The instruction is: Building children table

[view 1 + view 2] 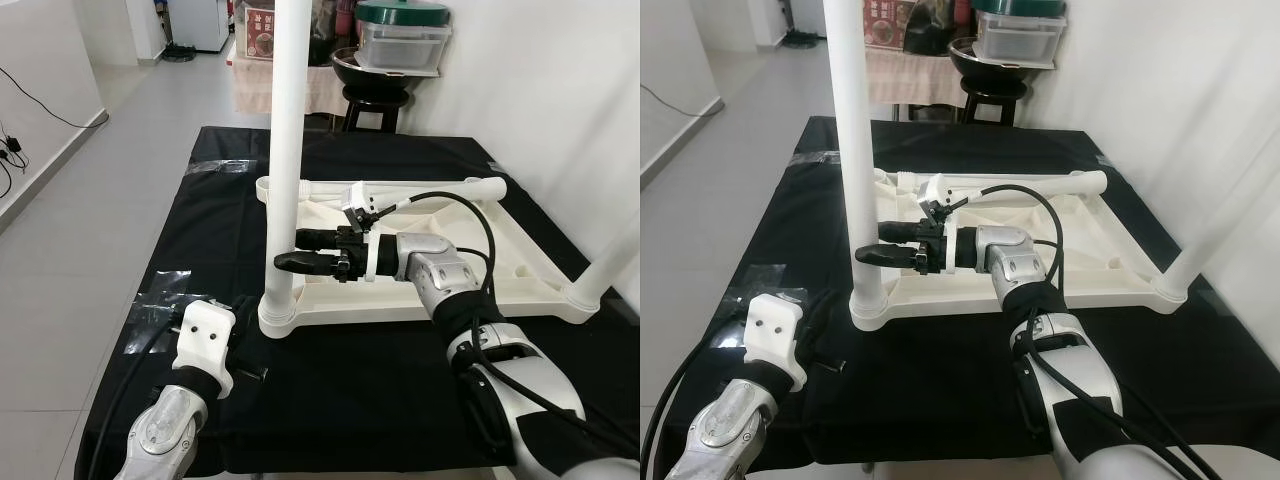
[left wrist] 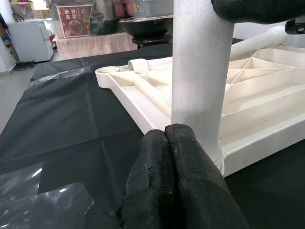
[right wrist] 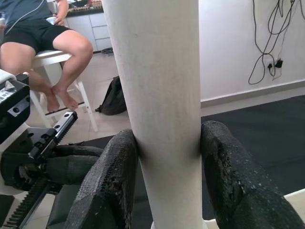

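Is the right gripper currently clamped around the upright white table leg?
Yes: in the right wrist view the right gripper has one black finger pressed on each side of the upright white table leg.

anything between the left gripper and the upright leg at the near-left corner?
Nothing visible. The left gripper, fingers shut, is held above the black cloth just short of the leg, with only open space between. The right gripper already clamps that leg above its socket in the tabletop.
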Robot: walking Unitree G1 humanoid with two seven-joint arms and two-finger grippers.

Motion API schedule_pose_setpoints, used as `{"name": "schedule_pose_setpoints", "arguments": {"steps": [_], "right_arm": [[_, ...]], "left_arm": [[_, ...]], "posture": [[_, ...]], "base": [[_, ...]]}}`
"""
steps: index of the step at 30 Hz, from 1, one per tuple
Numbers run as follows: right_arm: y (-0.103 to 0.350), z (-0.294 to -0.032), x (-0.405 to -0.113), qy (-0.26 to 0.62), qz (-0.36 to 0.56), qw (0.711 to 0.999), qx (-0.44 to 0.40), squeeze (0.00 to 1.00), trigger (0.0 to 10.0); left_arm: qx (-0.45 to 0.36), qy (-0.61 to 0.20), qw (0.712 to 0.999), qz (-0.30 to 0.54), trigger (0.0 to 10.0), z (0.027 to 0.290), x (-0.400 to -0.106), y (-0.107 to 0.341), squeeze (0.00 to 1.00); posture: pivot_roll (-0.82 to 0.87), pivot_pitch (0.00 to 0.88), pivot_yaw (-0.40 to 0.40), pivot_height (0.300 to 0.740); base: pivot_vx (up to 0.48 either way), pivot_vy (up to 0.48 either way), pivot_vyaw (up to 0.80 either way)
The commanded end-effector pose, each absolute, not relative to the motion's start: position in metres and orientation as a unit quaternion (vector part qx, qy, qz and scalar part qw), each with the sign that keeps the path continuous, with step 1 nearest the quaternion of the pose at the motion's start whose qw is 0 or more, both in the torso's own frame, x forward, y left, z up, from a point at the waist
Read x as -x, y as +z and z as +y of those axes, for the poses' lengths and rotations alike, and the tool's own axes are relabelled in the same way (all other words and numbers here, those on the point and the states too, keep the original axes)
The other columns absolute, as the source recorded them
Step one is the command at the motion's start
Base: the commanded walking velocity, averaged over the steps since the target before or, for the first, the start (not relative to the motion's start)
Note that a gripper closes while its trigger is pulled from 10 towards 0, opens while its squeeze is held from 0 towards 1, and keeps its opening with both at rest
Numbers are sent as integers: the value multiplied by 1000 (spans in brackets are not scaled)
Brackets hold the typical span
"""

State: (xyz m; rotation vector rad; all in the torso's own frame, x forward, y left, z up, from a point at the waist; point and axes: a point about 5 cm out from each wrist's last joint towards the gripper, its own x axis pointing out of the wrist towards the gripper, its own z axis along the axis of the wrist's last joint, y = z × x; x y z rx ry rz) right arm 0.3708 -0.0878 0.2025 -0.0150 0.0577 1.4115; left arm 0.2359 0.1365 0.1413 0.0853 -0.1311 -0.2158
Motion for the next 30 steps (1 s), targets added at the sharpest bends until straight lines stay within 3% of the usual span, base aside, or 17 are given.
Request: {"name": "schedule_pose_setpoints", "arguments": {"steps": [1, 12, 13, 14, 15, 16, 17, 18, 24, 30], "right_arm": [[195, -86, -369, 652, 37, 757, 3, 0, 0], [189, -97, -371, 618, 16, 786, -2, 0, 0], [175, -100, -373, 514, 39, 857, 14, 0, 0], [175, -100, -373, 514, 39, 857, 14, 0, 0], [166, -104, -372, 427, 54, 902, 30, 0, 0], [166, -104, -372, 427, 54, 902, 30, 0, 0], [154, -105, -359, 330, 69, 941, 35, 0, 0], [148, -104, -339, 270, 69, 959, 51, 0, 0], [158, -106, -328, 248, 36, 965, 77, 0, 0], [174, -98, -342, 263, 23, 960, 91, 0, 0]], "left_arm": [[-43, -110, 991, -61, 10000, 135, -234, 139, 0], [-43, -111, 991, -60, 10000, 135, -235, 139, 0], [-43, -110, 991, -61, 10000, 136, -234, 140, 0], [-43, -110, 991, -61, 10000, 136, -234, 140, 0], [-43, -110, 991, -61, 10000, 137, -234, 140, 0], [-43, -110, 991, -61, 10000, 137, -234, 140, 0], [-43, -109, 991, -62, 10000, 139, -235, 141, 0], [-43, -111, 991, -61, 10000, 140, -235, 141, 0], [-44, -115, 991, -60, 10000, 140, -238, 140, 0], [-44, -113, 991, -61, 10000, 140, -240, 139, 0]], "posture": [[100, 0, -101, 740], [97, 0, -99, 740], [66, 0, -102, 740], [66, 0, -102, 740], [64, 0, -101, 740], [64, 0, -101, 740], [50, 0, -84, 740], [44, 0, -76, 740], [31, 0, -66, 740], [46, 0, -88, 740]], "base": [[0, 0, 0], [0, 0, 0], [0, 0, 0], [0, 0, 0], [0, 0, 0], [0, 0, 0], [0, 0, 0], [0, 0, 0], [0, 0, 0], [0, 0, 0]]}}
